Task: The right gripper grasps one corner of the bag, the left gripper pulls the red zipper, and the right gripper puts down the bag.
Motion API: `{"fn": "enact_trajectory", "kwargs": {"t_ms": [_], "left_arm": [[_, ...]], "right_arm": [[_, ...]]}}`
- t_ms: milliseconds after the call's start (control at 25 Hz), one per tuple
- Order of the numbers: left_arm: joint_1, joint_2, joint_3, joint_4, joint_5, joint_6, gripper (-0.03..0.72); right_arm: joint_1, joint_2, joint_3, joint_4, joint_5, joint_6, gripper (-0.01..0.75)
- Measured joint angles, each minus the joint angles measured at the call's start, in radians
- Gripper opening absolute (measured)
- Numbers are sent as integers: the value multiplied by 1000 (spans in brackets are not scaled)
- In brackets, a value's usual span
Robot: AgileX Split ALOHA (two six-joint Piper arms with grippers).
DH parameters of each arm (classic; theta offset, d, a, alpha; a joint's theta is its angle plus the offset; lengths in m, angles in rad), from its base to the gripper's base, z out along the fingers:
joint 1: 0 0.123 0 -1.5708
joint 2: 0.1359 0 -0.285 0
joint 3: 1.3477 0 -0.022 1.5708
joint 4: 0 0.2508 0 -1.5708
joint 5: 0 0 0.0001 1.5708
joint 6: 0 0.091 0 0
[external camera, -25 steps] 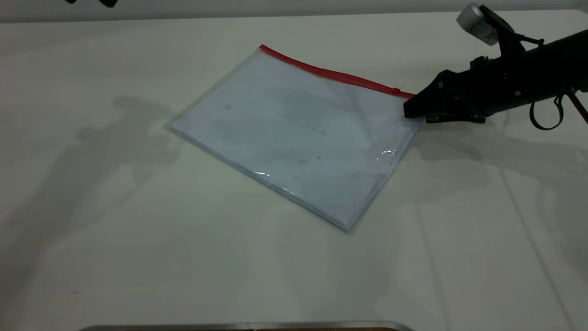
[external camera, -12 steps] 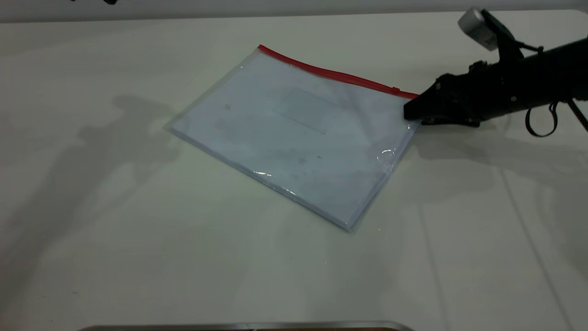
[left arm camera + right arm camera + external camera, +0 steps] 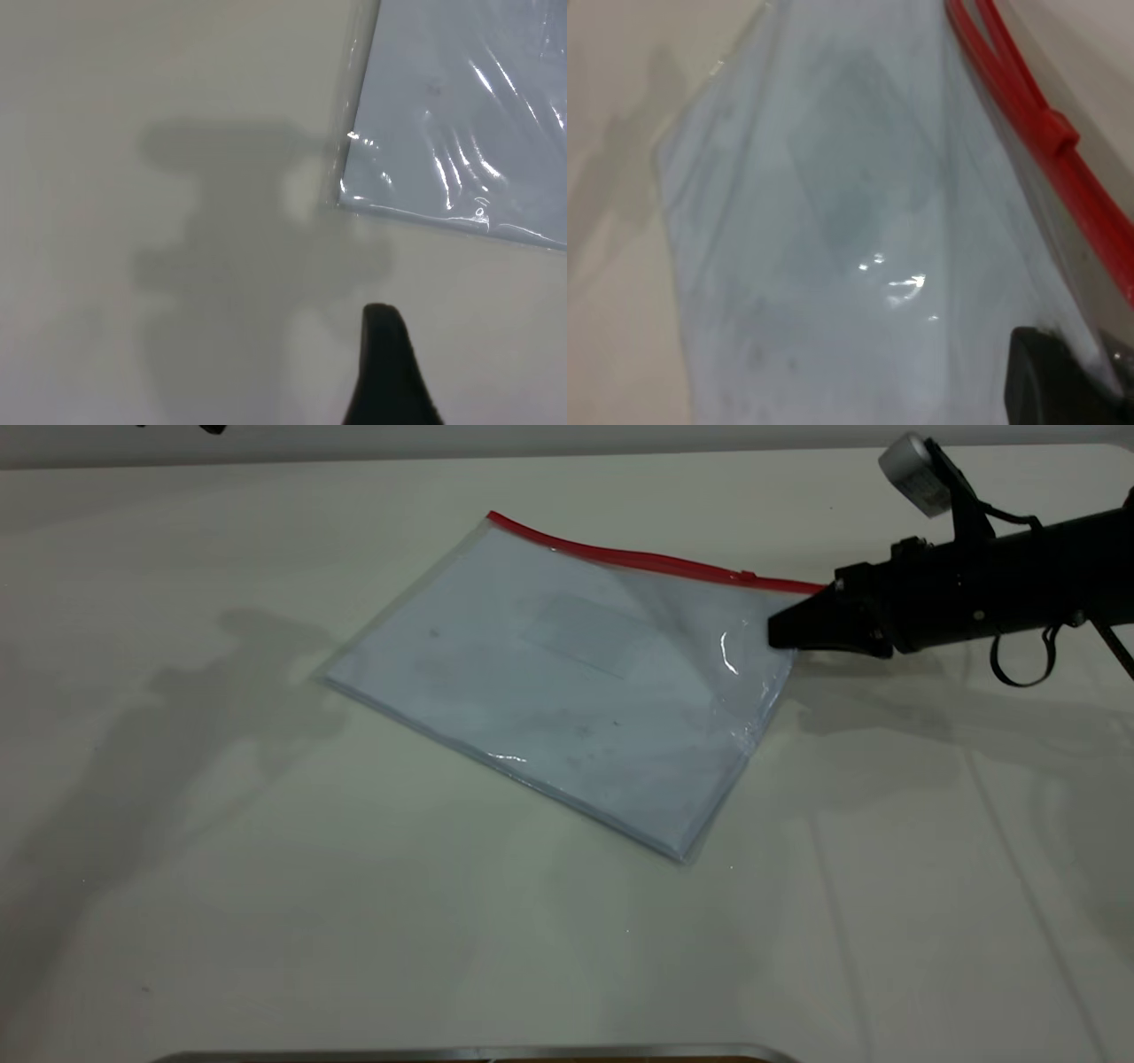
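Exterior view: bag [image 3: 567, 682] lay on counter [image 3: 266, 921], its corner at slider end of red zipper [image 3: 638, 561] lifted. Right gripper [image 3: 784, 633] fingers clamped on that corner, just below zipper. Slider tab [image 3: 749, 576] sat near gripper. Left gripper [image 3: 385, 372] hovered over counter beside bag's far corner, apart from it; its fingers were apart.

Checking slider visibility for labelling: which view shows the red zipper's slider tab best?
The right wrist view: the slider tab is large and close on the red zipper. The exterior view shows it tiny near the right claw. The left wrist view shows only a zipperless bag corner.
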Motion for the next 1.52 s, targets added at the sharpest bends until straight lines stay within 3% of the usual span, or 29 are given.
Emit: {"fn": "enact_trajectory", "kwargs": {"t_ms": [360,680,960,1240,1520], "left_arm": [[-4,157,-55,-99,-74,207,561],[-72,322,-294,-264,32,607,561],[-155,418,-366,-275,84,877,561],[-215,452,-368,-338,64,1076,561],[-226,458,-368,-373,34,1132,550]], "right_arm": [[39,2,-183,-314,110,92,33],[181,2,-360,-525,124,202,33],[261,3,-406,-516,138,179,33],[264,4,-407,-455,140,64,33],[264,4,-407,-450,140,29,33]]}}
